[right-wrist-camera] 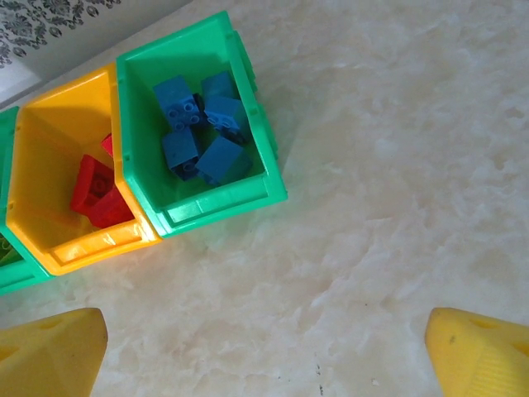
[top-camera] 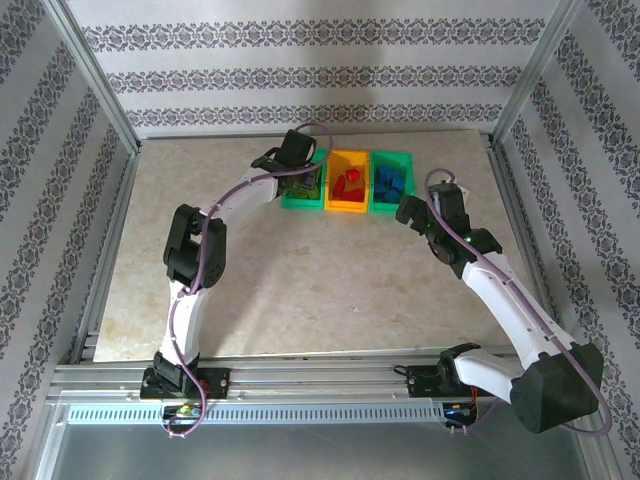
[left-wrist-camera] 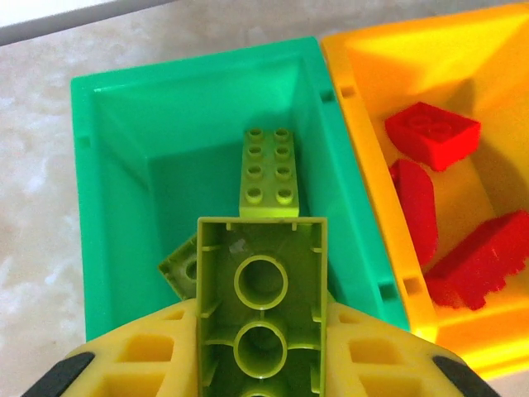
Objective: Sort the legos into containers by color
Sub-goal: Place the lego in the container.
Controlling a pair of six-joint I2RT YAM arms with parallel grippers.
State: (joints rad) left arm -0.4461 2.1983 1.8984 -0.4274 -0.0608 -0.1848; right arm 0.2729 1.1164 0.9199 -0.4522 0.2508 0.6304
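**Lime brick over its bin: left fingers clamped, right fingers spread.**
I see the left fingers (left-wrist-camera: 140, 347) clenched on the long side walls of a lime yellow-green studded plastic brick (left-wrist-camera: 263, 289). Its hollow underside faces the camera as it hangs over the left green open-top plastic bin (left-wrist-camera: 116, 190), where another lime brick (left-wrist-camera: 269, 169) lies. I judge the brick light, rigid and slick, so flat opposing walls are the best place to hold it, not the studs. The right fingers (right-wrist-camera: 50, 351) are released wide and hold nothing above the pale marbled surface (right-wrist-camera: 397, 165), near the right green plastic bin (right-wrist-camera: 223, 203) of blue bricks (right-wrist-camera: 198, 124).
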